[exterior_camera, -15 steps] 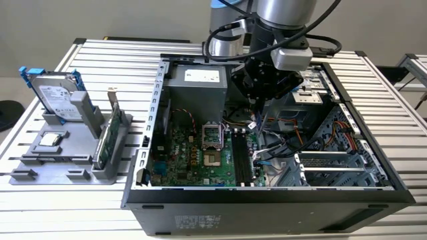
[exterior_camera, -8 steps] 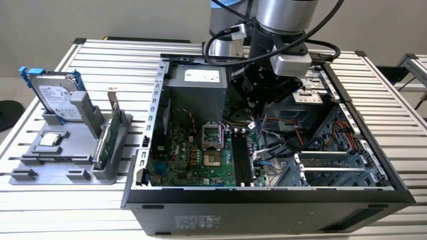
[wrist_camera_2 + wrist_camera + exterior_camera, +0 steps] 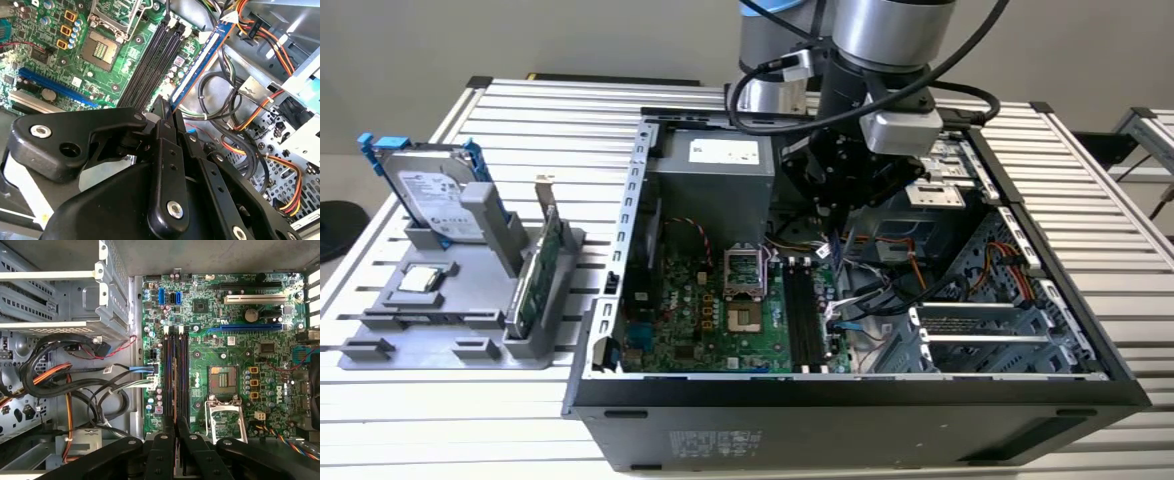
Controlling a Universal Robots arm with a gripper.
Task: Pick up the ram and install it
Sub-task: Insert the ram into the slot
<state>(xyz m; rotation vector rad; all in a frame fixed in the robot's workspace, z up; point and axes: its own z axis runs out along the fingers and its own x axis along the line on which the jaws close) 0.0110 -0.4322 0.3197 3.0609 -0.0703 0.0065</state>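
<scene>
Above the motherboard [image 3: 225,340] slots, hand [image 3: 175,426] gripping the ram [image 3: 197,67].

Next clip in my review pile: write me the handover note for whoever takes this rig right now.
Gripper: shut on the ram, inside the open computer case.
Ram: held edge-on between the fingertips, above the motherboard, running lengthwise along the black memory slots in the first wrist view.
Done: the ram is picked up and brought to the slots.
Left: the ram does not look seated; all slots appear empty.
</scene>
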